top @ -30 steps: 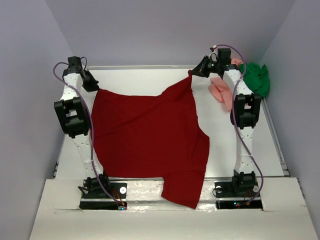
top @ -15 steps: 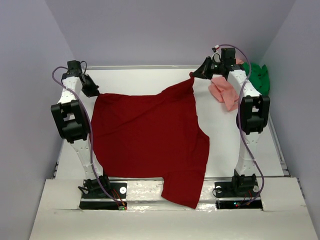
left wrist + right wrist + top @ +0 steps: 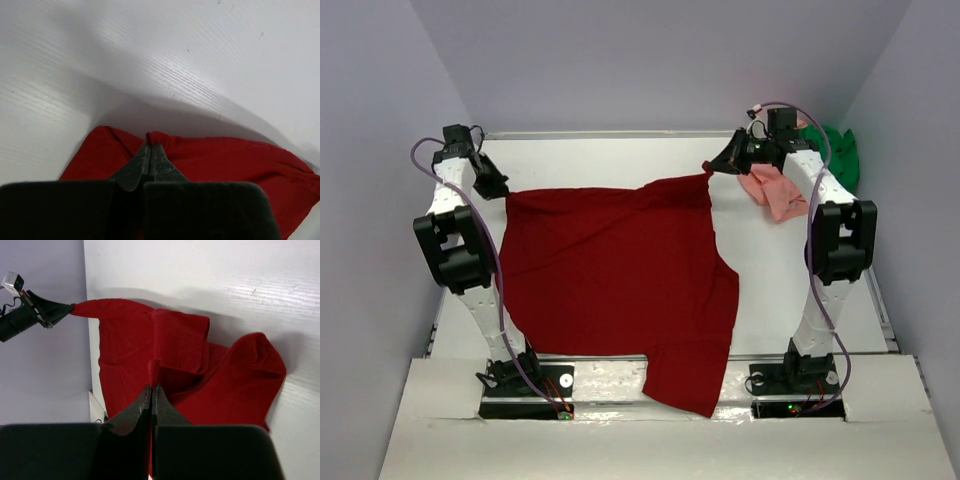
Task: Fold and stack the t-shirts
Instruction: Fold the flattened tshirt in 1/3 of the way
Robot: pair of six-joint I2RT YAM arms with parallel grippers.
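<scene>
The dark red t-shirt (image 3: 615,275) is stretched over the table, its near end hanging past the front edge. My left gripper (image 3: 503,190) is shut on its far left corner (image 3: 157,137). My right gripper (image 3: 709,167) is shut on its far right corner (image 3: 157,371) and holds it lifted. The salmon pink t-shirt (image 3: 772,188) lies crumpled at the far right, beside my right arm. The bright green t-shirt (image 3: 840,155) is bunched in the far right corner. In the right wrist view my left gripper (image 3: 70,308) shows pinching the other corner.
White table (image 3: 620,150) with raised rims, and grey walls close on the left, back and right. The arm bases (image 3: 525,385) stand at the near edge. A white shelf (image 3: 880,440) runs along the front.
Both grippers have moved toward the front and up, and slightly outward, pulling the far edge of the red shirt tauter and straighter. The left arm shifted left, the right arm right.
</scene>
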